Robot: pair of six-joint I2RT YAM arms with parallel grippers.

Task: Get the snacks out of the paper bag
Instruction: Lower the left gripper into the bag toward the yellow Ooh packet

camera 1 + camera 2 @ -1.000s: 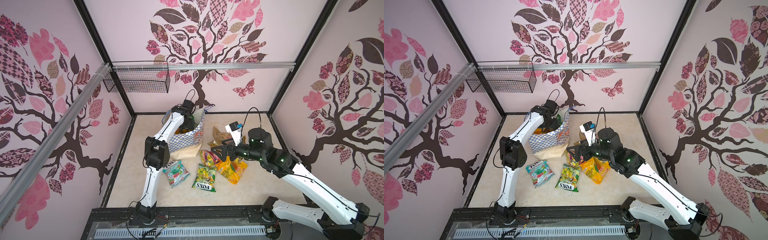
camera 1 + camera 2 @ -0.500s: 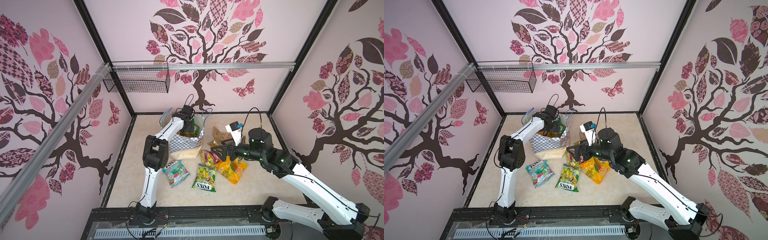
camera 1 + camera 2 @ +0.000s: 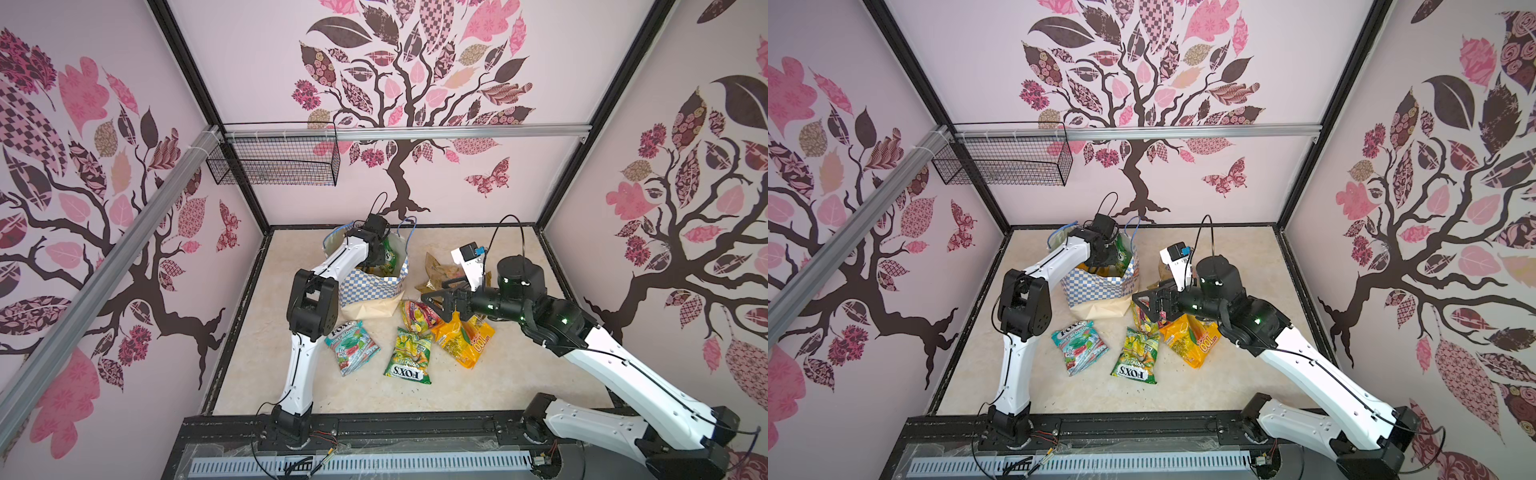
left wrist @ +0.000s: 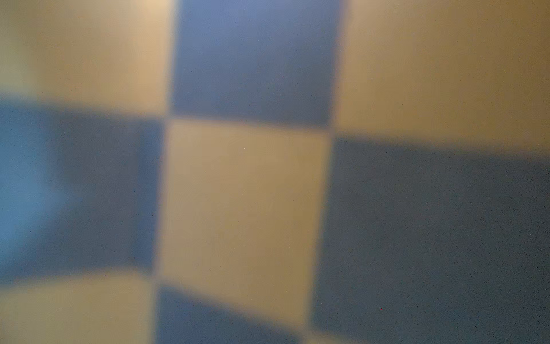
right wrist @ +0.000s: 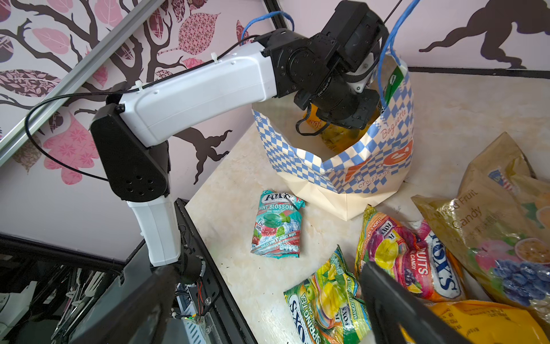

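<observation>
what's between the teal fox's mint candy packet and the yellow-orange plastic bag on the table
The green FOX'S spring tea packet lies flat between the teal packet and the yellow-orange bag, as both top views show.

This is a robot test cell in a lab. It is a small boxed-in stage of tree-print wall panels set in black frame posts. An aluminium rail runs along the far wall, and a wire basket hangs far left. The left arm and right arm are mounted on a black beam at the near edge of the beige tabletop.
</observation>
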